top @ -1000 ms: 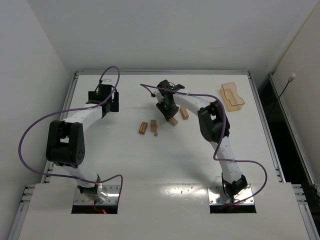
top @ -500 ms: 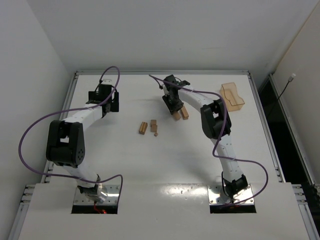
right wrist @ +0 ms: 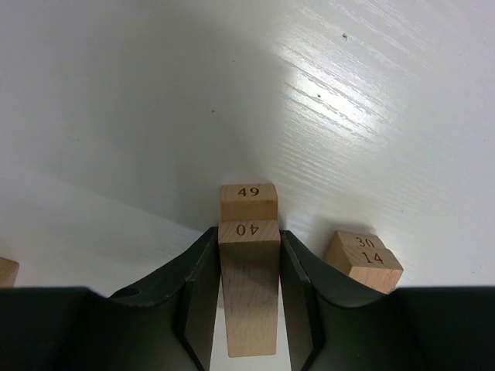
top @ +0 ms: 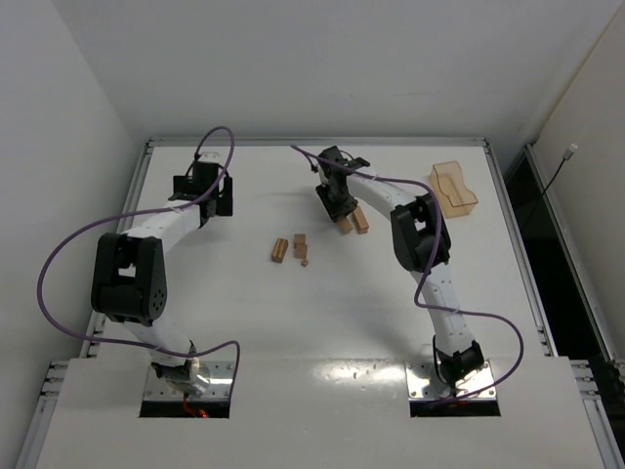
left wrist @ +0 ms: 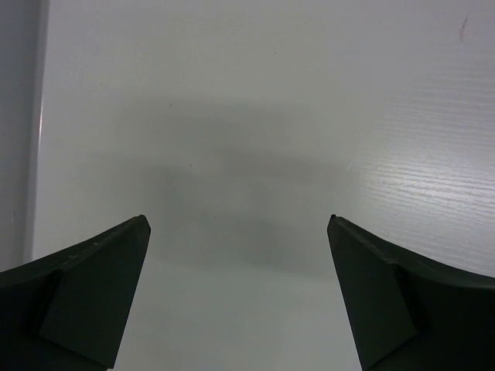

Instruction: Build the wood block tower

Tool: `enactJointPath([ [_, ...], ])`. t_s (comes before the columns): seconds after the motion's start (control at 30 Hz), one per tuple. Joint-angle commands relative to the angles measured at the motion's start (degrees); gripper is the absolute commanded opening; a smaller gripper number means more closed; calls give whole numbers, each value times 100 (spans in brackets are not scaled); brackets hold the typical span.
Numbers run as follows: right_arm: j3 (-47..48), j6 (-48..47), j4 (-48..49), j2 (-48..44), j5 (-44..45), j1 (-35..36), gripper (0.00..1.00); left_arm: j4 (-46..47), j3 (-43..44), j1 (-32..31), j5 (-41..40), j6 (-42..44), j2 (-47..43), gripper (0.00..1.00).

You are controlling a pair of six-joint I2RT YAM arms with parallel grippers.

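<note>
At the far middle of the white table [top: 244,322], the right gripper [top: 343,215] clamps a light wooden block stamped 40 [right wrist: 249,297], its two dark fingers [right wrist: 197,286] pressed flat against the block's long sides. In the wrist view, that block's numbered end meets a second block, stamped 49 [right wrist: 248,202], which lies in line just beyond it. Whether the held block rests on the other or only butts against it cannot be told. Just beside the pair on the right sit two more blocks set together, turned at an angle and marked 30 and 14, apart from the gripper. The corner of another block [right wrist: 6,270] shows at the left edge of the same view.

Seen from above, five more blocks lie loose nearer the table's centre, well apart from the right gripper: two side by side on the left, two together just beside them and a smaller-looking piece [top: 305,262] close in front. A translucent tan tray [top: 453,189] stands near the far right corner.

Toward the far left of the table, the left gripper [left wrist: 238,224] hangs over bare tabletop with its fingers [left wrist: 93,301] spread wide, holding nothing, well away from every block
</note>
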Motion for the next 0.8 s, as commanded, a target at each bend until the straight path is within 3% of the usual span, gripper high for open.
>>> enactJointPath([
  [0.0,2,97,165,130,106,25,32,121,201,64,99,-84,10,99],
  [0.23,2,36,165,77,106,25,50,121,201,64,99,-84,10,99],
  [0.77,2,-131,217,-318,53,25,51,121,201,64,151,-136,63,99],
])
